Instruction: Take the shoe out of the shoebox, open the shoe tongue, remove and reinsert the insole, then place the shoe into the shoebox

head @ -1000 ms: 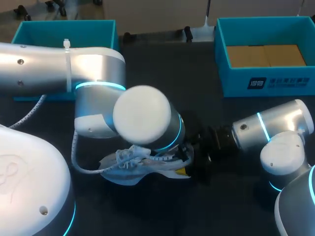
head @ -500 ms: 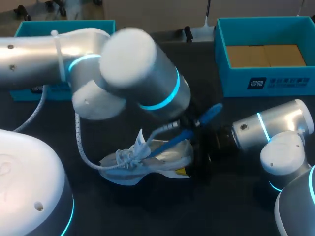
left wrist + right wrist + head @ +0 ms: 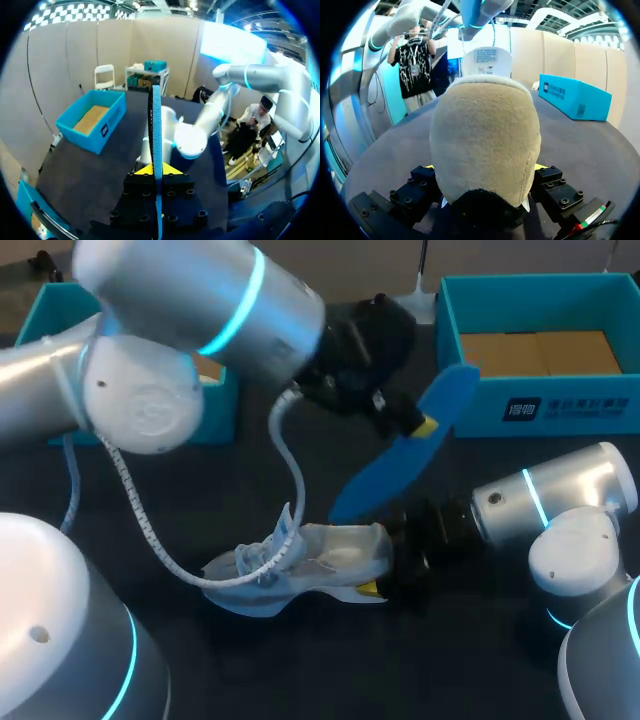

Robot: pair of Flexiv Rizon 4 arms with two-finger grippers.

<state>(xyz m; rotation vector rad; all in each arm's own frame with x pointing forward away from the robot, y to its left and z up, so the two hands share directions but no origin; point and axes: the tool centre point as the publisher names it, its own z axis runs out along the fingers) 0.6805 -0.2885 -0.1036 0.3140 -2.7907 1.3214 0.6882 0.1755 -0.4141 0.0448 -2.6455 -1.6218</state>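
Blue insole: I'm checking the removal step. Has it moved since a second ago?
Yes. The insole, held in the left gripper, has risen out of the shoe toward the shoebox at the right.

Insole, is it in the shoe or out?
Out. The left gripper holds the blue insole up in the air, its whole length outside the shoe below.

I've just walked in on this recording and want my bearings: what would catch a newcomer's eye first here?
The blue insole, held in the air by the left pincer above the middle of the table. Beneath it lies the pale shoe, its heel gripped by the right pincer, with the teal shoebox at the far right.
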